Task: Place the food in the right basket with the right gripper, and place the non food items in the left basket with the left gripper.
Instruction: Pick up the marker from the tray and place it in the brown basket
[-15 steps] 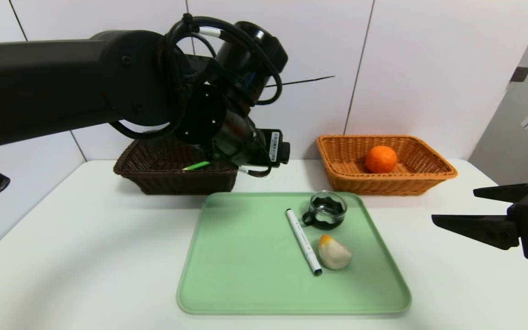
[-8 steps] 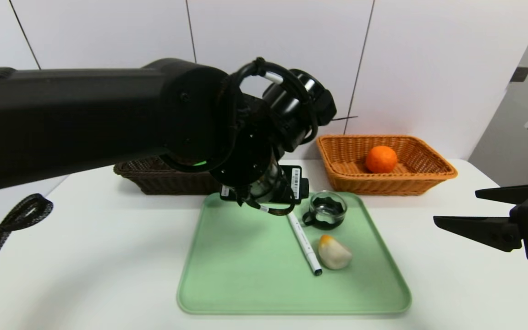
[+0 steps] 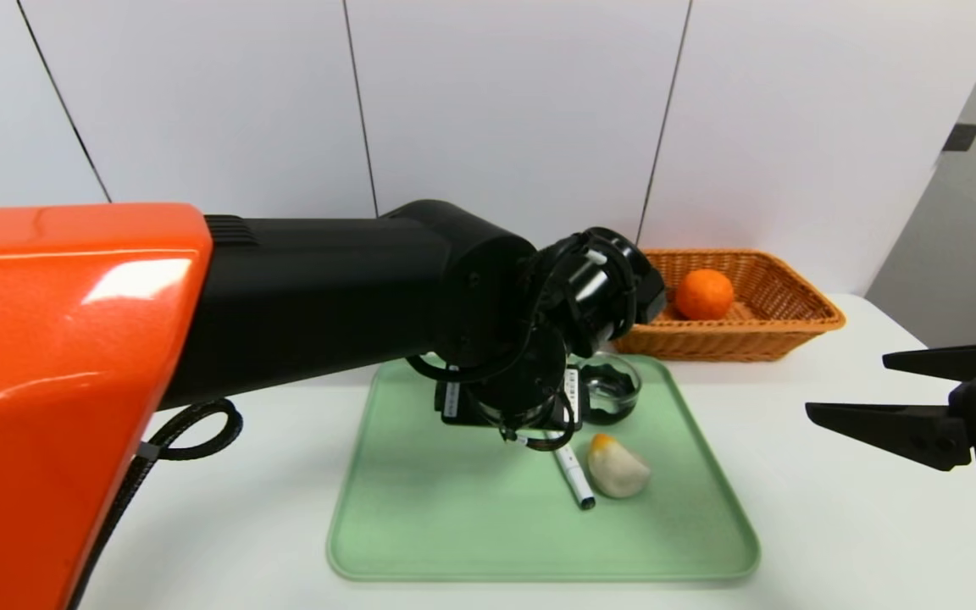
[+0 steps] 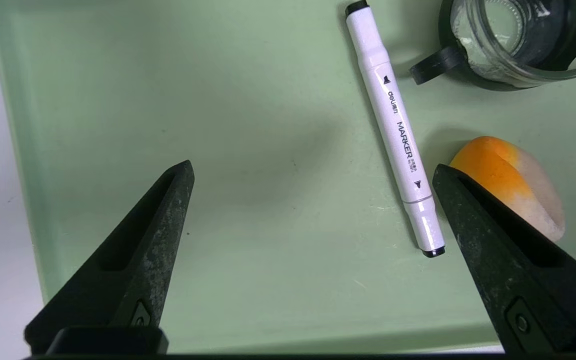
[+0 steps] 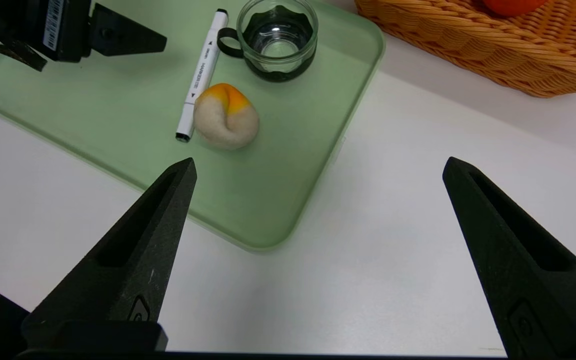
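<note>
The left arm reaches from the robot's left across the scene, its wrist bent down over the far middle of the green tray (image 3: pixel 454 542). The left gripper (image 4: pixel 313 215) points at the tray floor with fingers spread wide and nothing between them; in the left wrist view one fingertip (image 4: pixel 180 172) stands over bare tray and the other just beside the lower end of the marker (image 4: pixel 393 125). The marker lies flat on the tray, near the middle, its white barrel running from the cup (image 3: pixel 611 390) toward the near edge. The cup, clear glass with a black sleeve and handle, stands upright at the tray's far right part. A bun (image 3: pixel 617 468), pale with an orange top, lies just beside the marker's near end; contact between them cannot be told. The right arm is held high at the robot's right, off the tray, over the white table (image 3: pixel 835 551). The right gripper (image 5: pixel 318 167) is likewise wide open and holds nothing, its fingers aimed toward the tray's right edge. The right basket (image 3: pixel 801 313), orange wicker, sits on the table behind the tray's far right corner, with an orange (image 3: pixel 704 294) inside it. The left arm blocks the head view of the table behind the tray's left side.
</note>
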Tool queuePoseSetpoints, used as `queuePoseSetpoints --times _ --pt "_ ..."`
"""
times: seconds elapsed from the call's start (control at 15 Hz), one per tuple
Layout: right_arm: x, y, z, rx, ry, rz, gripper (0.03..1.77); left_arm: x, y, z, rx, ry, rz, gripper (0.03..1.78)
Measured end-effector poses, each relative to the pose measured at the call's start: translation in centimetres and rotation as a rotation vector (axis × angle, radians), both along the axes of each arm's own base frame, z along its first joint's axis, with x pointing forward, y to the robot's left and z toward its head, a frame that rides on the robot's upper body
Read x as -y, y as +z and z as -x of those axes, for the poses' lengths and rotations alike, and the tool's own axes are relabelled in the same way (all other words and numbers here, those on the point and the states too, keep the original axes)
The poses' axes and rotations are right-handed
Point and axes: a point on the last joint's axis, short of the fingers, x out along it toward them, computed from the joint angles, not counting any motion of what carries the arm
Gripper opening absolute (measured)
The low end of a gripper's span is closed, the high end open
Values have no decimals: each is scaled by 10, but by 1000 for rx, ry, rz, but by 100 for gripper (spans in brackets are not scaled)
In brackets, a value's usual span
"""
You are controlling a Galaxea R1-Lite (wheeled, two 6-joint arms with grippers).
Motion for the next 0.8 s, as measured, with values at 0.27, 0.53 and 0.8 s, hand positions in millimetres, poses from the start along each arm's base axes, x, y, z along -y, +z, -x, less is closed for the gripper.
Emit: queuePoseSetpoints --times 0.27,0.53,0.8 --pt "0 -2 1 -6 0 2 170 10 -21 -6 -25 1 -29 169" --pt "0 -3 1 -7 1 3 170 16 -30 -10 -25 -1 -26 169" --pt "0 -3 2 -7 1 3 170 22 -35 -14 -6 -8 -12 169"
